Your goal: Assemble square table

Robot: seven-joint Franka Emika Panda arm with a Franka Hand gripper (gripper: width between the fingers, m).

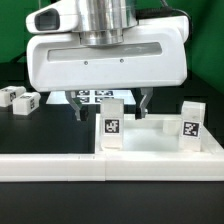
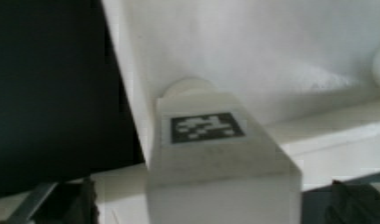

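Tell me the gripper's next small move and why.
Probably lower a little, then close on the upright leg. The gripper stands open around the upright leg on the square table top, without touching it; a second leg stands there too. Loose legs lie at the exterior view's left.

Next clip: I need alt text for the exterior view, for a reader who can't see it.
A white end effector hangs open over a white table top, its fingers showing either side of one upright tagged leg. A second leg stands at the exterior view's right; loose legs lie at its left.
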